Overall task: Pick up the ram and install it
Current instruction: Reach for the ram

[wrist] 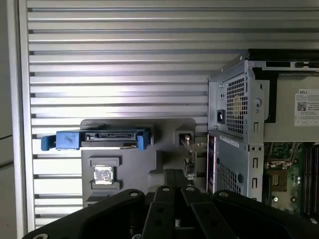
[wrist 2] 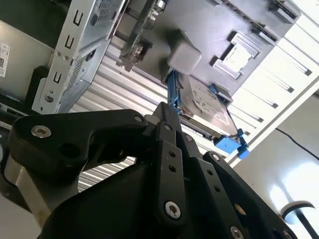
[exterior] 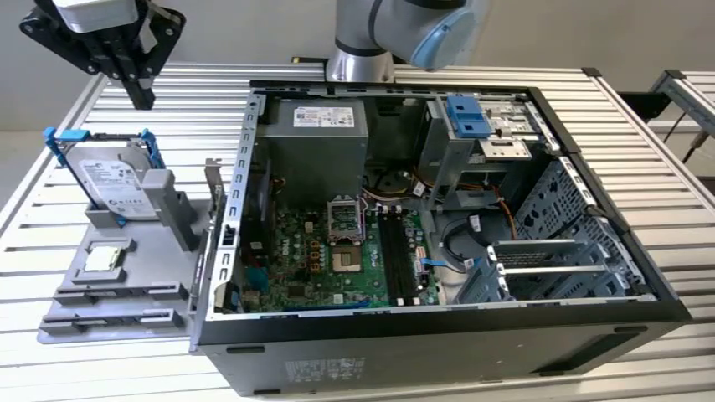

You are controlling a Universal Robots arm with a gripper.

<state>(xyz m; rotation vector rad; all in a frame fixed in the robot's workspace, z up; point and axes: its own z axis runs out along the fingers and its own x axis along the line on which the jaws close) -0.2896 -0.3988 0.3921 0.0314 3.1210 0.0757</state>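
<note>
Overhead, claw (exterior: 143, 99) hangs pressed together, pinching nothing, above the hard drive (exterior: 117, 180). Ram (exterior: 393, 251): probably the thin strips in the long holders at the front of the grey tray. Case (exterior: 447, 352) wholly in view. Slatted metal desk (exterior: 201, 92); plain grey beyond.

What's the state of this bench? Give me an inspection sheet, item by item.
Surface: slatted metal table carrying a grey tray and an open computer case.
Job's things: dark memory slots on the motherboard; whether a stick sits in them cannot be told.
Clutter: hard drive propped in blue brackets and processor chip, both on the tray.
Grippers: pincer shut, raised above the table beyond the hard drive.
Cables: wire bundles inside the case.
Surroundings: second slatted frame at the exterior view's right.
</note>
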